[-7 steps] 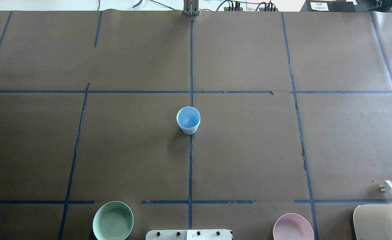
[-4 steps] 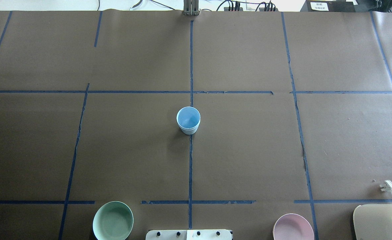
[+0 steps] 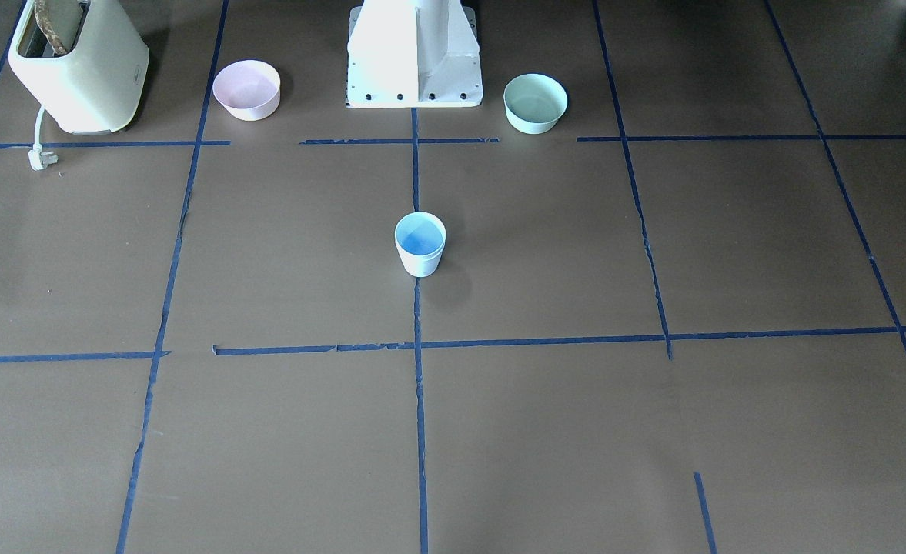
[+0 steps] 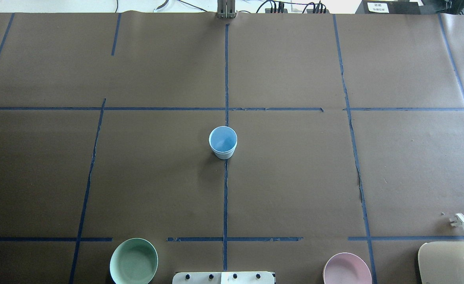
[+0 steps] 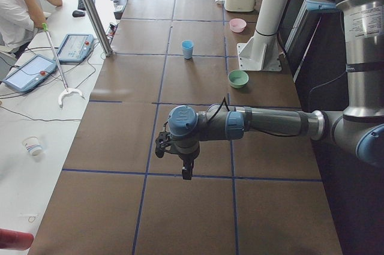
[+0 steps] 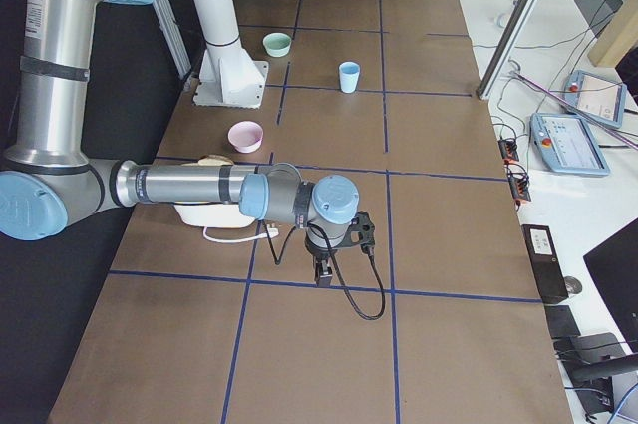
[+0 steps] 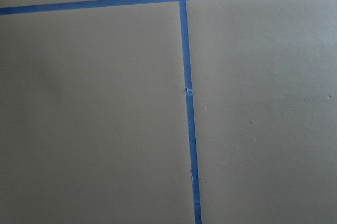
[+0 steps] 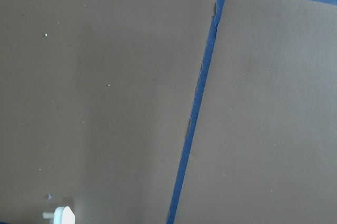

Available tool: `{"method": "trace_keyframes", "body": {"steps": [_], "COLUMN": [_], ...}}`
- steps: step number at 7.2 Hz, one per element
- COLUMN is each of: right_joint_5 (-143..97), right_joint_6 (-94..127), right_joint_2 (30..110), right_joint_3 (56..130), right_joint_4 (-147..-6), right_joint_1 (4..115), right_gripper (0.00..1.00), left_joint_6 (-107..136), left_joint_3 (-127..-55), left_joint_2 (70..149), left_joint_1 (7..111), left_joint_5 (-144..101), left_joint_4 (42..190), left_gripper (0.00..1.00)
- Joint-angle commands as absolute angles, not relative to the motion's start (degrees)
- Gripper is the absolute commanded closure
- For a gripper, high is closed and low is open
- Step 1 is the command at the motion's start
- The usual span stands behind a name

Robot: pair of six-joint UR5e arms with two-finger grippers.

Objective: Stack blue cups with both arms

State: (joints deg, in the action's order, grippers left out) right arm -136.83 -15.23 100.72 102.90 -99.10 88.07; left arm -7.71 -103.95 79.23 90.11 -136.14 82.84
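One pale-blue cup (image 4: 223, 142) stands upright on the centre tape line of the table; it also shows in the front view (image 3: 420, 245), the left view (image 5: 188, 49) and the right view (image 6: 348, 76). I cannot tell whether a second cup is nested in it; no other blue cup shows. My left gripper (image 5: 186, 174) hangs over the table's left end, far from the cup. My right gripper (image 6: 324, 276) hangs over the right end, near the toaster. Each shows only in a side view, so I cannot tell if it is open or shut. The wrist views show only brown paper, blue tape and, in the right one, part of the toaster's white plug.
A mint-green bowl (image 4: 133, 261) and a pink bowl (image 4: 347, 269) flank the white base pedestal (image 3: 414, 54). A cream toaster (image 3: 75, 65) with a white plug (image 4: 458, 221) stands at the robot's right. An operator (image 5: 18, 3) sits beyond the far edge.
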Motion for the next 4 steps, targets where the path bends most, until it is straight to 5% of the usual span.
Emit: {"method": "trace_keyframes", "body": {"steps": [1, 4], "right_joint_5": [-136.8, -136.8], "right_joint_6": [-15.3, -15.3], "right_joint_2": [100.7, 100.7], "right_joint_3": [102.8, 102.8], "right_joint_4": [-99.1, -99.1], "right_joint_1": [88.0, 88.1], "right_gripper": [0.0, 0.0], "left_joint_6": [-7.6, -7.6], "left_joint_3": [-103.8, -103.8], "left_joint_2": [79.3, 79.3], "left_joint_1": [89.9, 89.9], "left_joint_5": [-136.1, -136.1], "left_joint_4": [83.1, 83.1], "left_gripper": [0.0, 0.0]}}
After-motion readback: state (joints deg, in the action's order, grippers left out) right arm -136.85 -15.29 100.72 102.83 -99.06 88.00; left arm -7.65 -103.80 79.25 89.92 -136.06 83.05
